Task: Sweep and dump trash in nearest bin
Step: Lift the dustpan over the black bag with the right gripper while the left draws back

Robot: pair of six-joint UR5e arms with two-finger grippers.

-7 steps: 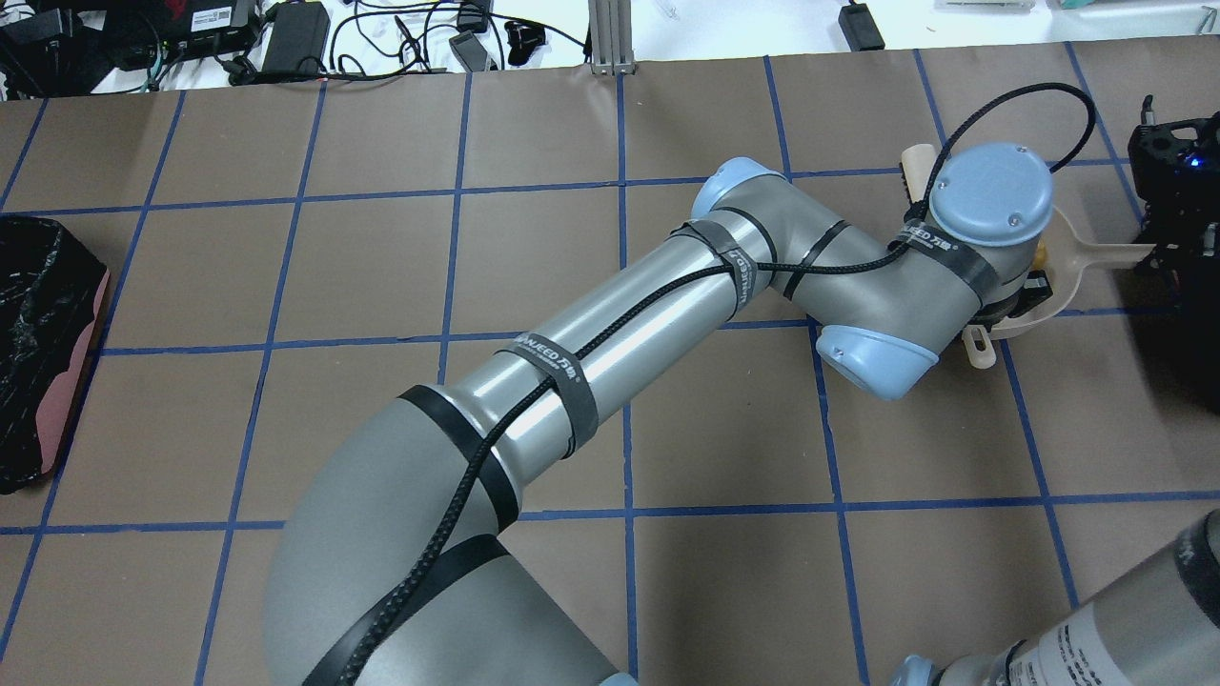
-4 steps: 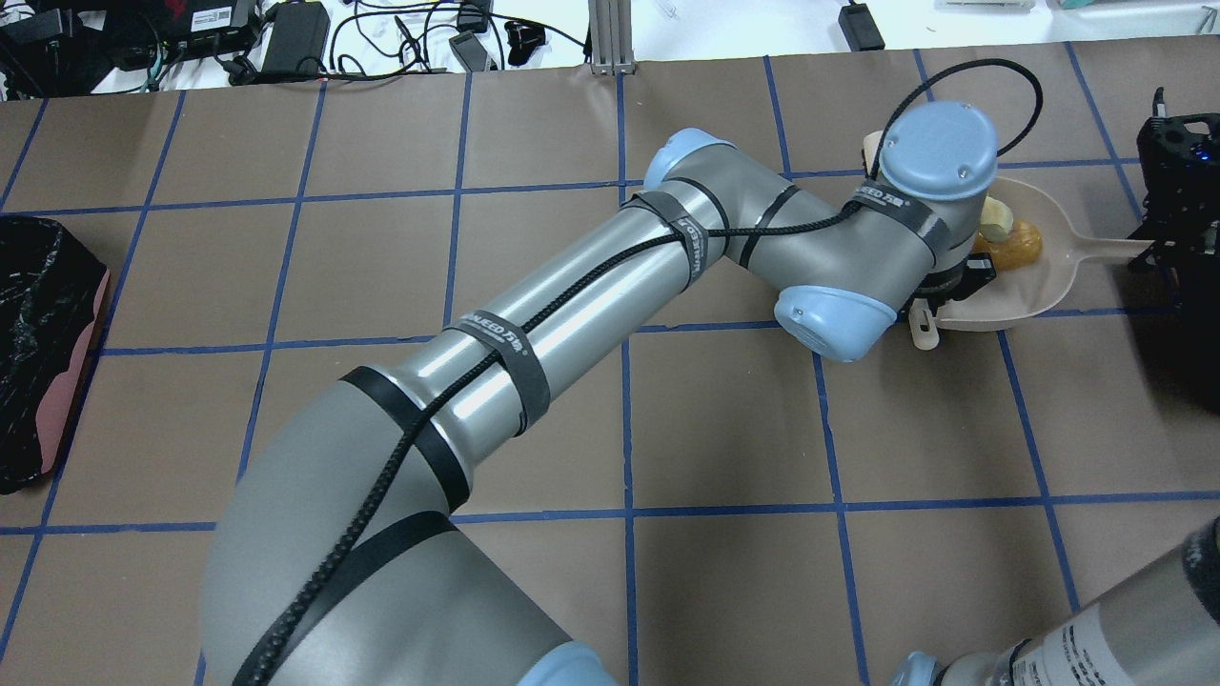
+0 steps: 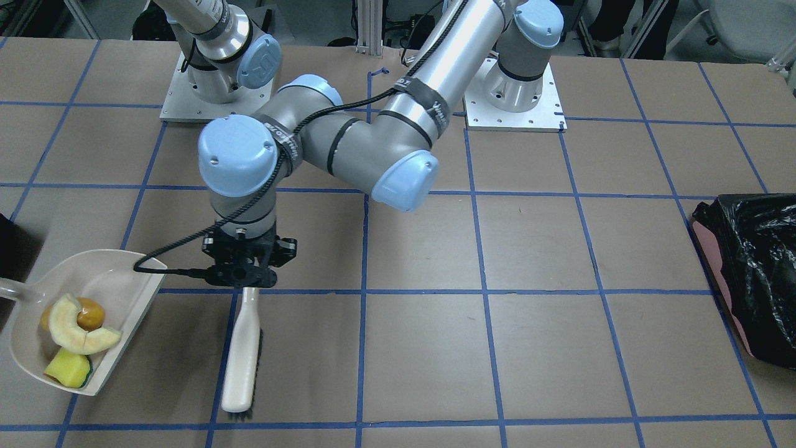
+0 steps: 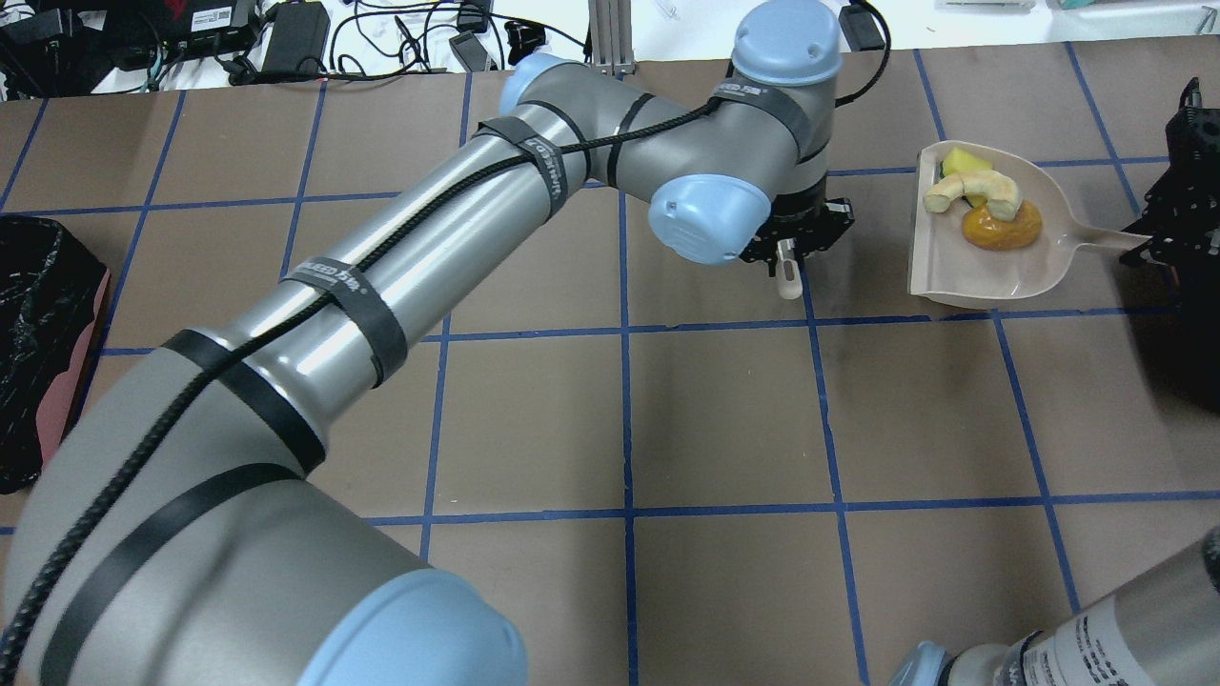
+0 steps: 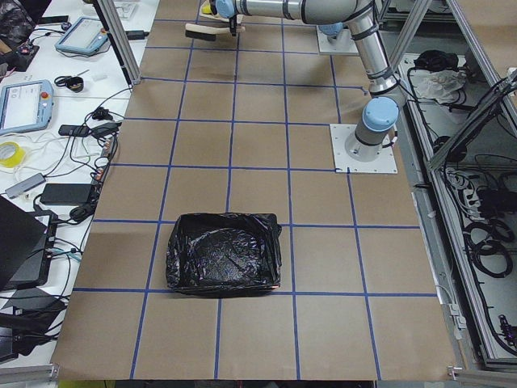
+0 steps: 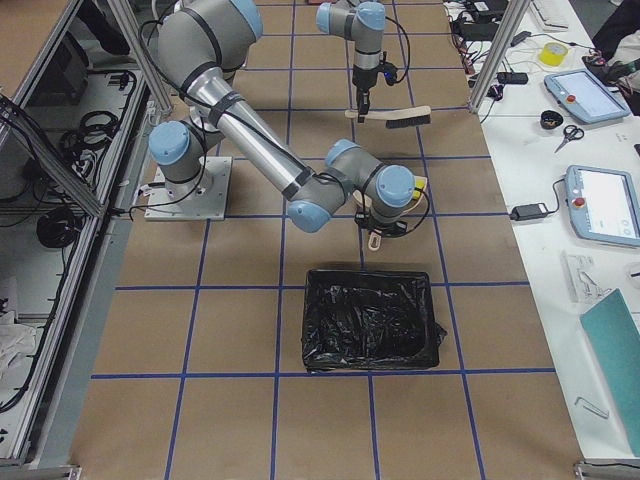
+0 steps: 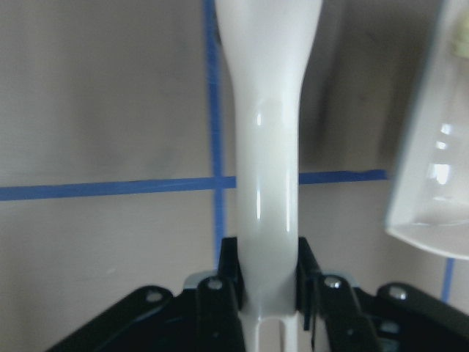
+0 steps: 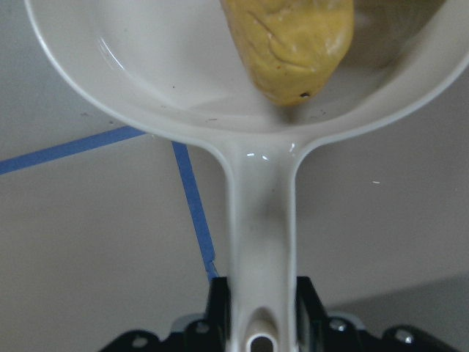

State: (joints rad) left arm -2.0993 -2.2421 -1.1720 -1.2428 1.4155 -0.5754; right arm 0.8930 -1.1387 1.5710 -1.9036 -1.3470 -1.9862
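1. Three trash bits are logged inside the dustpan (image 3: 118, 274): block (image 3: 67, 368), slice (image 3: 71, 330) and ball (image 3: 90, 313). All are bunched between its middle and its open mouth, with the slice lying over the other two. No bit is seen on the table (image 3: 497, 348) beside the dustpan. Sweeping is judged done.
2. Brush (image 3: 241, 354) is noted just beside the dustpan's open mouth, apart from it. Its handle is pinched between the jaws of the left gripper (image 7: 267, 275), with pads pressed on both sides in the wrist view.
3. Dustpan handle is clamped between the jaws of the right gripper (image 8: 260, 301), and the pan is held roughly level.
4. Dumping is judged not yet done. The near bin (image 6: 372, 320) lies just behind the dustpan's handle end. The far bin (image 3: 755, 274) stands well apart from the dustpan, beyond the brush. Carrying and tipping into the near bin are judged to remain.
5. Limits of view:
   - Whether the brush bristles rest on the table or are raised cannot be told.
   - The right gripper is cut off by the overhead frame edge and is absent from the front view.
   - Only the ball is caught by the right wrist camera.
   - The near bin shows only as a dark edge beside the dustpan in the overhead and front views.
   - The dustpan is largely hidden behind the right arm in the right side view.
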